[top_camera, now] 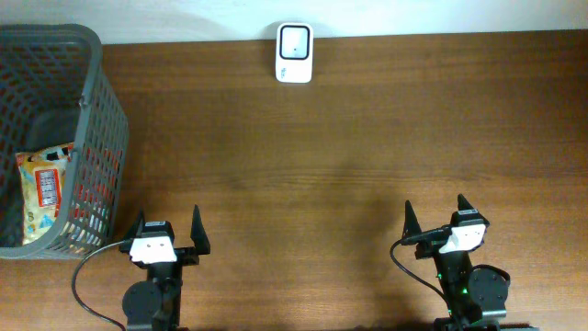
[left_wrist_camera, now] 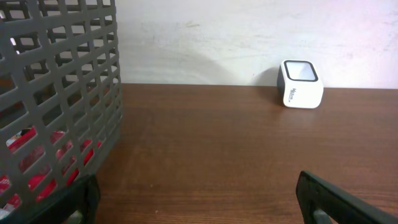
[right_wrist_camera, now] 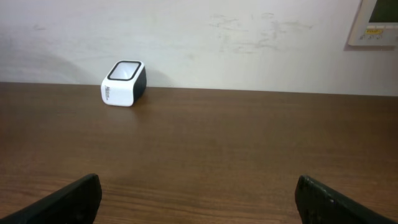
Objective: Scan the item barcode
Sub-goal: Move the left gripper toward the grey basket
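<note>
Your left tool (top_camera: 168,221): spread, empty, beside the basket (top_camera: 92,83).
Your right tool (top_camera: 435,210): spread, empty.
Snack packet (top_camera: 44,188): inside the basket.

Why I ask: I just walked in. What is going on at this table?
Nothing is being handled yet. Both arms sit at the near edge, left claw and right claw open and empty. A snack packet lies in the grey basket on the left; the white scanner stands at the far edge, untouched.
</note>
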Robot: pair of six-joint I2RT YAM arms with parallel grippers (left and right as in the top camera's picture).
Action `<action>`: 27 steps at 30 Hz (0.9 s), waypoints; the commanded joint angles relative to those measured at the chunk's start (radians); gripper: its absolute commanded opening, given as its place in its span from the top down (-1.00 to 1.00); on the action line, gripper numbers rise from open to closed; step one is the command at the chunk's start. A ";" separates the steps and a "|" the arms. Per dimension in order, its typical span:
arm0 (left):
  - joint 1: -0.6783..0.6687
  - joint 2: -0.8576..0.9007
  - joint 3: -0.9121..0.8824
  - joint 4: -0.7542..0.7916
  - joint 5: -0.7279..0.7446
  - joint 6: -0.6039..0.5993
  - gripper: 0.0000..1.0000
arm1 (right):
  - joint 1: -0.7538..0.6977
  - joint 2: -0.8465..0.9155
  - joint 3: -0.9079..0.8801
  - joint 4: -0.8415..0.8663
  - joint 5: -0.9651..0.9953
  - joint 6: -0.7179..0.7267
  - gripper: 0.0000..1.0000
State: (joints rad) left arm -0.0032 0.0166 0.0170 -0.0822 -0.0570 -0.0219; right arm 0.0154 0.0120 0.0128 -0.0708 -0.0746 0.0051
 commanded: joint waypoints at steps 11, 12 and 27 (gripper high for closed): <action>0.006 -0.010 -0.008 0.003 -0.011 0.016 -0.98 | 0.096 -0.006 -0.007 -0.003 0.001 0.010 -0.97; 0.006 -0.010 -0.008 0.003 -0.011 0.016 -0.98 | 0.096 -0.006 -0.007 -0.003 0.001 0.010 -0.97; 0.006 -0.010 0.000 0.594 0.743 -0.027 -0.98 | 0.096 -0.006 -0.007 -0.003 0.001 0.010 -0.97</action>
State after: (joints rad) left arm 0.0017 0.0154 0.0135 0.3519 0.3786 -0.0219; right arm 0.1059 0.0120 0.0128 -0.0708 -0.0715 0.0051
